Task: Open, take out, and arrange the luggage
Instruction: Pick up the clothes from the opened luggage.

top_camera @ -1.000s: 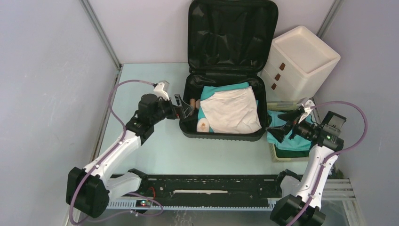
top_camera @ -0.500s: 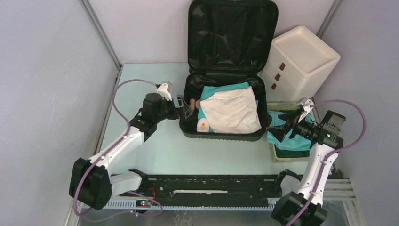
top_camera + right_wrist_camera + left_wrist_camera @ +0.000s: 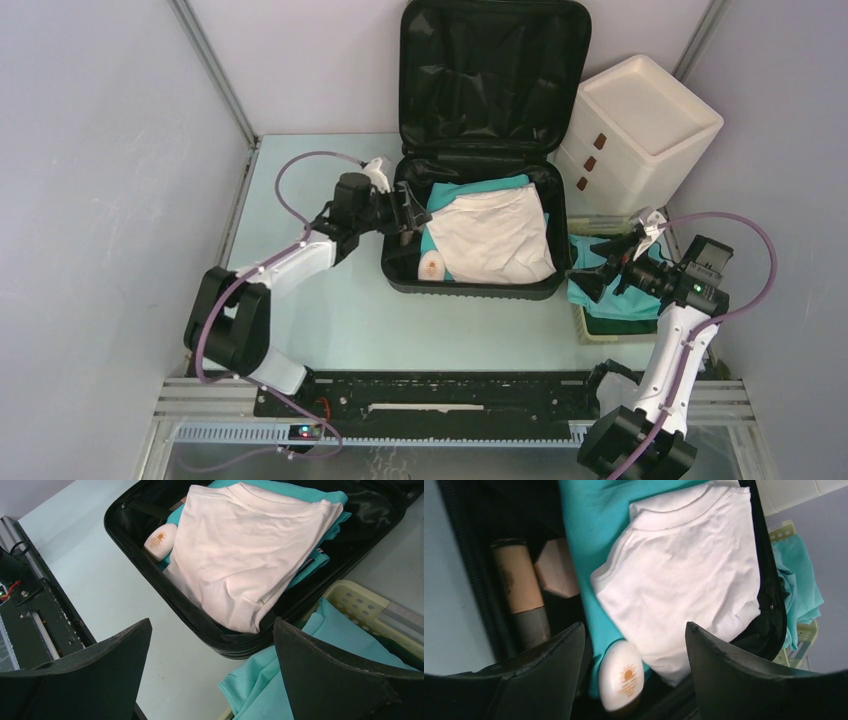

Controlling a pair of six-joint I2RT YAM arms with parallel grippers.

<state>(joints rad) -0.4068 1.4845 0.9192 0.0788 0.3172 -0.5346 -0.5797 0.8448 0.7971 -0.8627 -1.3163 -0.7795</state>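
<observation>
Luggage (image 3: 470, 290) sits open at the far middle of the tabletop (image 3: 330, 310), lid upright against the back wall, a white shirt (image 3: 495, 235) folded over a teal garment (image 3: 470, 190) inside. Left fingers (image 3: 544, 675) apart and empty, over the case's left end, above a beige tube (image 3: 519, 592) and a sunscreen bottle (image 3: 621, 677). Right fingers (image 3: 330, 675) spread wide, holding nothing, near the case's right side over a yellow basket (image 3: 360, 602).

Overhead view looks down; both wrist views closely share the open luggage (image 3: 490, 80).
</observation>
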